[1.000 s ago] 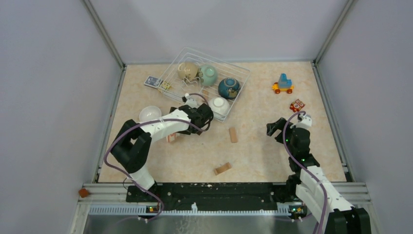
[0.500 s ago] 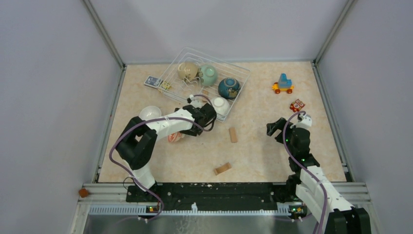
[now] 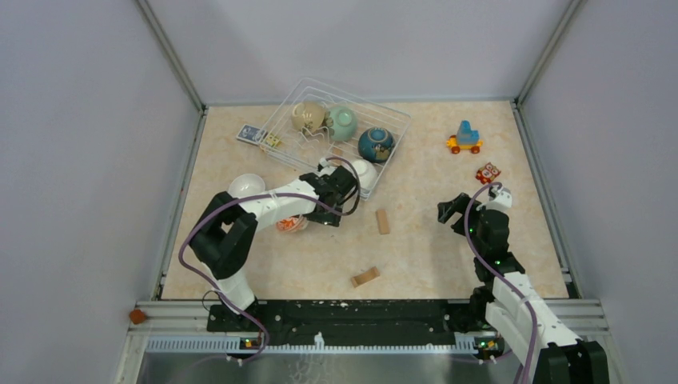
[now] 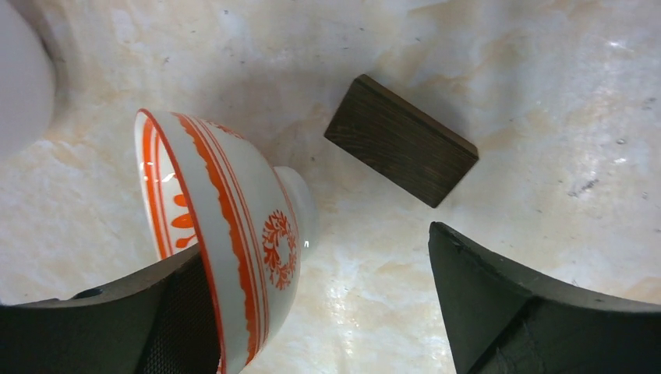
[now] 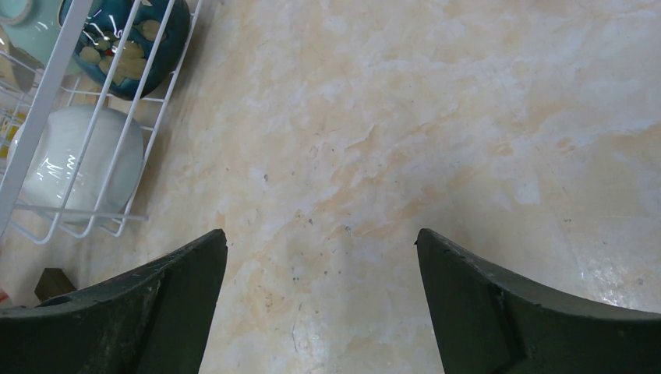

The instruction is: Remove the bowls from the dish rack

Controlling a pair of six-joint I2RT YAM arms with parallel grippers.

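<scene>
Left fingers (image 4: 499, 312) spread, released, beside the patterned bowl (image 4: 226, 234) tipped on the surface (image 4: 546, 117) outside the rack (image 3: 360, 98); next, I judge, a reach to the rack's near-corner white bowl (image 3: 366, 170).

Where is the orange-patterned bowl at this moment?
In the top view the orange-patterned bowl sits on the table left of centre, just outside the dish rack; the left wrist view shows it tipped sideways beside a dark wooden block.
</scene>
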